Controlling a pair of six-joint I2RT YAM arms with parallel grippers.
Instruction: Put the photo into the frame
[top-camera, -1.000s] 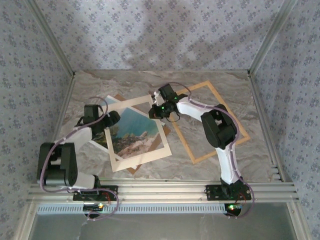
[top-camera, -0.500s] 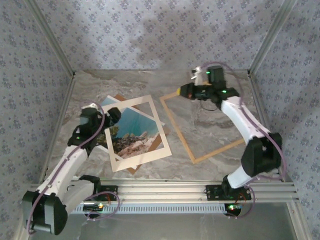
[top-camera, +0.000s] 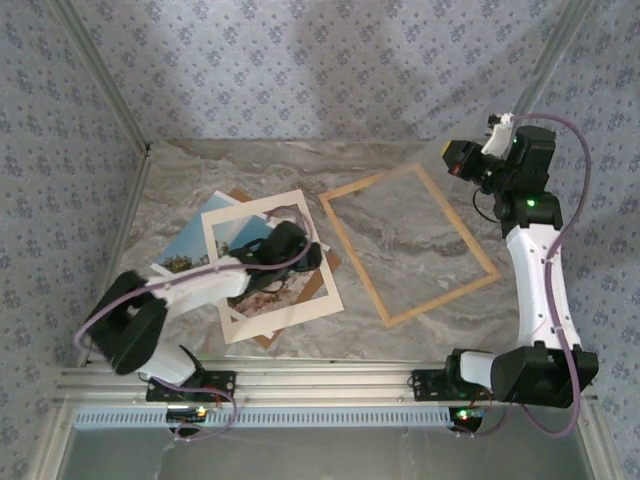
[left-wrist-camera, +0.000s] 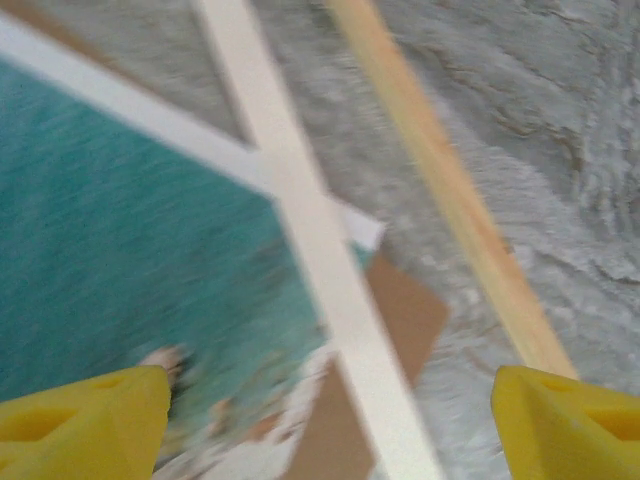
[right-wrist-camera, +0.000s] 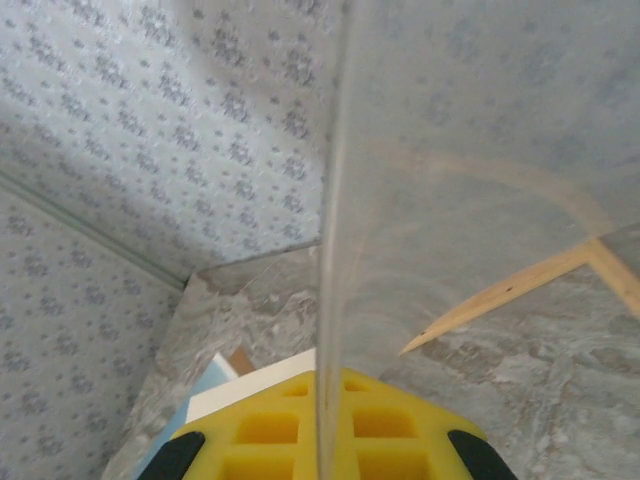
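Photo (top-camera: 240, 238) under mat (top-camera: 285, 322) beside frame (top-camera: 443, 300); right gripper (right-wrist-camera: 325, 420) pinches pane (right-wrist-camera: 480, 150).

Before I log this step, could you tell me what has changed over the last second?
The right gripper swung from the cream mat's far corner up to the far right, shut on a clear sheet. The left gripper, open, reached rightward across the photo. The frame, mat and photo stayed put.
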